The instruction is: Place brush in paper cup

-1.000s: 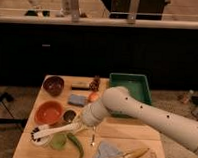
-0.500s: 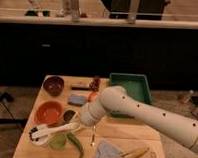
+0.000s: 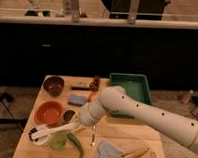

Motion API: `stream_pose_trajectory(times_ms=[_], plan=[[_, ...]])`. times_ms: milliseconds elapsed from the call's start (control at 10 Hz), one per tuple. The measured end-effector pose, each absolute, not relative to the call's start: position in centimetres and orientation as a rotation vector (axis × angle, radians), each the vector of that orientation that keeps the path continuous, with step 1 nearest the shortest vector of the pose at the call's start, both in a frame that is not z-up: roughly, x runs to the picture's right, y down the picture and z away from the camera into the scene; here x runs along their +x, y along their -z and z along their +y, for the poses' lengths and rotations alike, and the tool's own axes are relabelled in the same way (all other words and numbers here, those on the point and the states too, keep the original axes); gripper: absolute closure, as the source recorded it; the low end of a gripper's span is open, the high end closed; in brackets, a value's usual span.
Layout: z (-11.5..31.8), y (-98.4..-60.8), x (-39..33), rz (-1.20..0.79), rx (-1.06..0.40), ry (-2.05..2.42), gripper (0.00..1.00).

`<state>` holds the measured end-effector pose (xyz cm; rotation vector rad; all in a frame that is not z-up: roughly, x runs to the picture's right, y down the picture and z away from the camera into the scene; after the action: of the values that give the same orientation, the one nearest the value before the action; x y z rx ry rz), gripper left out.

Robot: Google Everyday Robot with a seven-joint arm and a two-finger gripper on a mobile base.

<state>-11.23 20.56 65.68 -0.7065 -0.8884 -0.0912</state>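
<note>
Down in the lower left of the frame, the brush [image 3: 57,130] lay nearly level, tipped slightly down toward the left: a long slim white handle ending in a dark bristle head. That head sat at the left rim of the paper cup [image 3: 43,139], a small round white cup near the front left corner of the wooden table [image 3: 134,140]. Whether the bristles were inside the cup or just over it could not be told. The handle crossed the cup's top and ran up to the right, where its far end disappeared into the gripper [image 3: 81,124]. The gripper's 2 fingers were closed tight on that end of the handle, holding the brush.

The white arm [image 3: 150,116] entered from the right edge of the frame and rose leftward to a rounded joint in front of the green tray [image 3: 137,83]. It then bent down and to the left, so the gripper hung low over the table just right of the orange bowl [image 3: 49,112] and the small metal cup [image 3: 69,116]. 1 silver fork [image 3: 93,136] lay just below the gripper, and a green vegetable [image 3: 78,146] lay right of the paper cup. A knife [image 3: 136,154] with a yellowish handle rested near the bottom edge, touching a blue cloth [image 3: 106,152].
</note>
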Motion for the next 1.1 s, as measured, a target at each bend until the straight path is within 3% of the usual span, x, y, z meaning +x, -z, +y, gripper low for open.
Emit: stream_pose_trajectory(times_ms=[600, 1100], plan=[[20.5, -66.2, -19.0, -0.934, -0.758, 0.202, 1.0], [22.1, -67.6, -20.0, -0.933, -0.819, 0.229, 1.0]])
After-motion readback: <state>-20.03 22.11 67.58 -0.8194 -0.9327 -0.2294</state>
